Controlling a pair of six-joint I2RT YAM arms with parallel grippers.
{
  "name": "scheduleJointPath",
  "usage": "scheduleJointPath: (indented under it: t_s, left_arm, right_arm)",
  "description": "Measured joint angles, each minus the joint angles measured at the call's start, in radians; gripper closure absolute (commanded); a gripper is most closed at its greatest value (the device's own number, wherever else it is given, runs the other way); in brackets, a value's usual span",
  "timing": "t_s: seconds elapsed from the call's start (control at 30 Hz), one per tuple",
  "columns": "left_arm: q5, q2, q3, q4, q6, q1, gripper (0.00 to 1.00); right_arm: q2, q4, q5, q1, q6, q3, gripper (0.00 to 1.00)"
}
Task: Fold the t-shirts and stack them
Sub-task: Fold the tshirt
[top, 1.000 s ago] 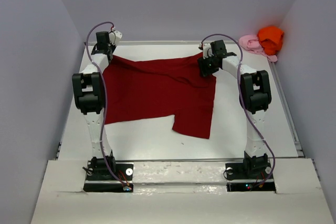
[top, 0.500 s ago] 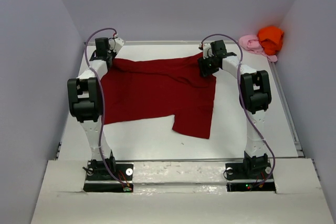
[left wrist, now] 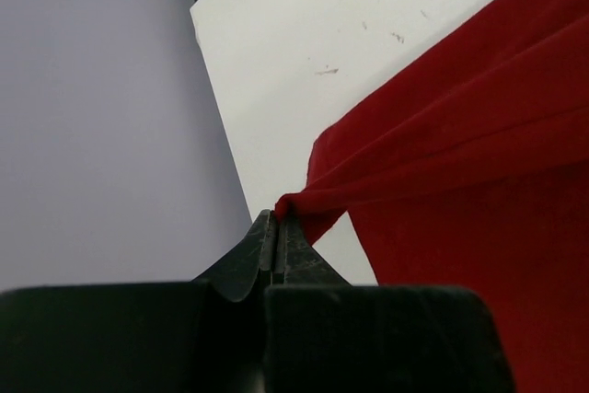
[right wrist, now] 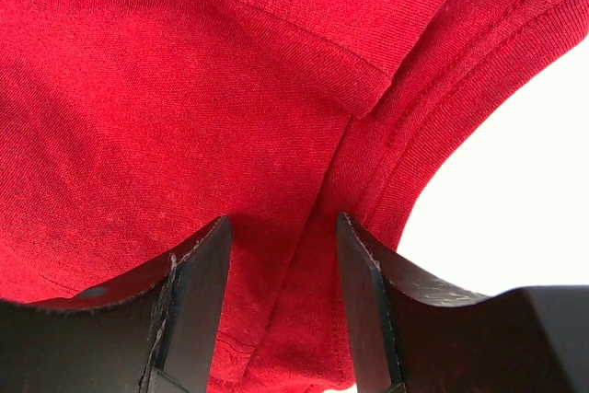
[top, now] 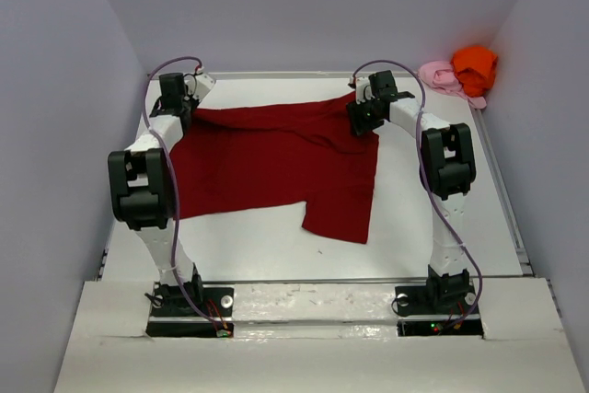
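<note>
The dark red t-shirt lies spread on the white table, with one flap hanging toward the near side. My left gripper is at its far left corner and is shut on a pinch of the cloth; the left wrist view shows the jaws closed on the shirt's edge, which is pulled taut. My right gripper is over the shirt's far right part. In the right wrist view it is open, with the red cloth and a hem lying between the fingers. The orange t-shirt sits on the pale pink one in the far right corner.
Grey walls close in the table on the left, back and right. The left gripper is close to the left wall and the table's far left corner. Bare white table shows in front of the shirt and to its right.
My left arm has swung slightly left and toward the near side with the shirt's far left corner in its jaws, stretching that edge toward the left wall. The right arm has not moved.
</note>
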Motion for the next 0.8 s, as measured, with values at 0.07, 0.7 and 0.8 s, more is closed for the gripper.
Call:
scheduleJointPath:
  t_s: [0.07, 0.7, 0.8]
  left_arm:
    - [-0.008, -0.004, -0.018, 0.001, 0.014, 0.008, 1.00]
    - [-0.043, -0.051, -0.150, -0.006, 0.076, 0.024, 0.91]
    - [-0.043, -0.058, -0.163, -0.011, 0.083, 0.041, 0.58]
  right_arm:
    - [0.000, 0.000, 0.000, 0.000, 0.000, 0.000, 0.45]
    - [0.000, -0.003, 0.000, 0.000, 0.001, 0.013, 0.44]
    - [0.000, -0.003, 0.000, 0.000, 0.001, 0.013, 0.44]
